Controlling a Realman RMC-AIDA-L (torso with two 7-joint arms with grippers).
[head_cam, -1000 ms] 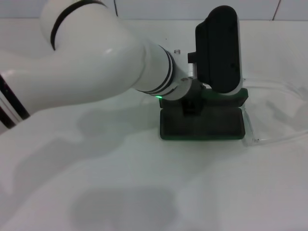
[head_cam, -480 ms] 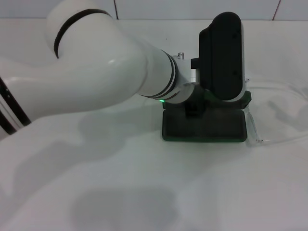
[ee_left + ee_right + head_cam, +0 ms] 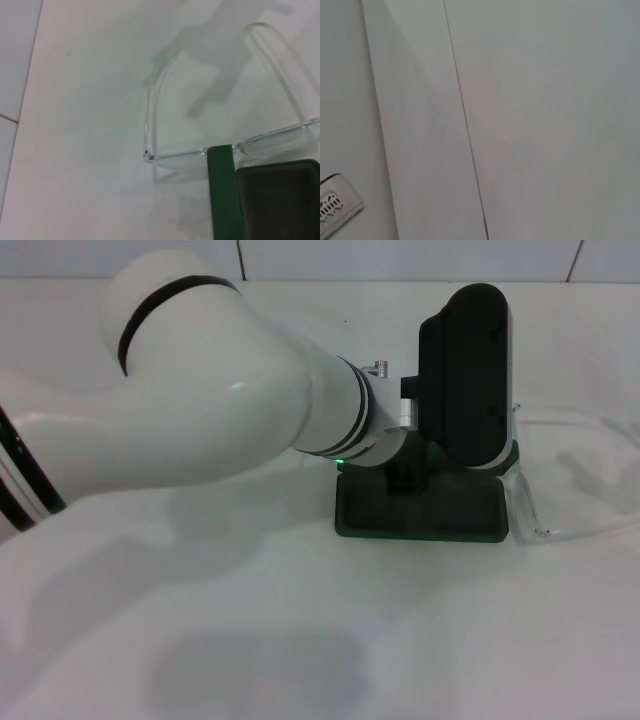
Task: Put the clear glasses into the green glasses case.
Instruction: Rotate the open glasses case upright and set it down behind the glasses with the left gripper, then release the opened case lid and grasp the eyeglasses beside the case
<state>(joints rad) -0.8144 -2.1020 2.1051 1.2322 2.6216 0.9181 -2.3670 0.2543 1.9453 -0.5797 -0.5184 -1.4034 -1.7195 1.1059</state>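
White-sleeved left arm's jaws [image 3: 402, 478] sit over the open green glasses case [image 3: 420, 508]; how they stand cannot be told. Clear glasses [image 3: 200, 105] lie on the worktop [image 3: 300, 640], touching the case's right end. Right jaws are unseen.

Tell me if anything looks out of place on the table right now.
Nothing looks damaged or spilled. The clear glasses lie unfolded on the table, outside the open green case, one corner touching its edge. The left pincer is over the case.
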